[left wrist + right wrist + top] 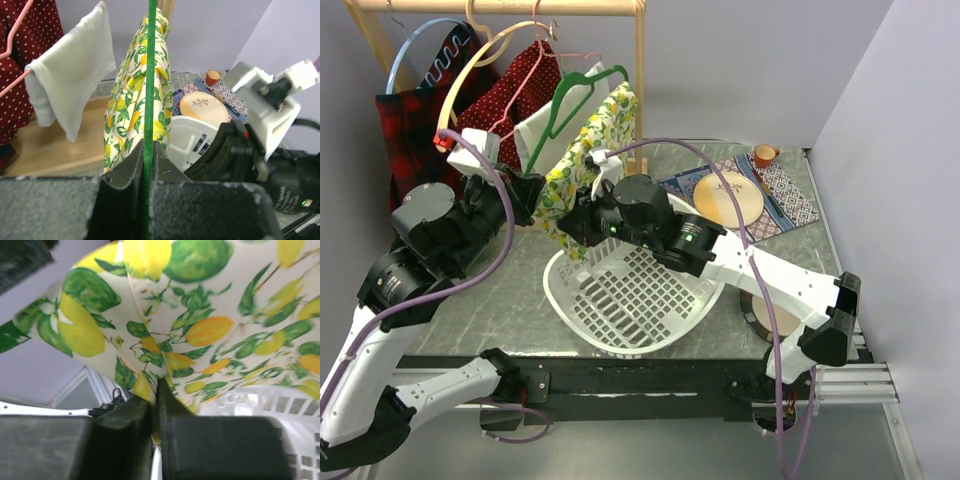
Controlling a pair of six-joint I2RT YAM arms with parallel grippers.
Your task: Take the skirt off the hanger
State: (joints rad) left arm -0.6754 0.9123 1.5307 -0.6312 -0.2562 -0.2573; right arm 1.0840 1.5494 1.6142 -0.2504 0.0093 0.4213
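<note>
The skirt [588, 150] is white cloth printed with lemons and green leaves. It drapes over a green hanger [565, 100] pulled away from the wooden rack. My left gripper [527, 190] is shut on the hanger's green bar [149, 75]; the skirt [131, 100] hangs just beyond its jaws. My right gripper [572, 225] is shut on the skirt's lower edge [165, 360], above the white basket [620, 305].
A wooden rack [520, 8] at the back holds several hangers with a red plaid garment [410, 125], a red dotted garment [515, 85] and a white cloth [70, 75]. A plate [728, 198] on a patterned mat and an orange cup [765, 155] sit at the back right.
</note>
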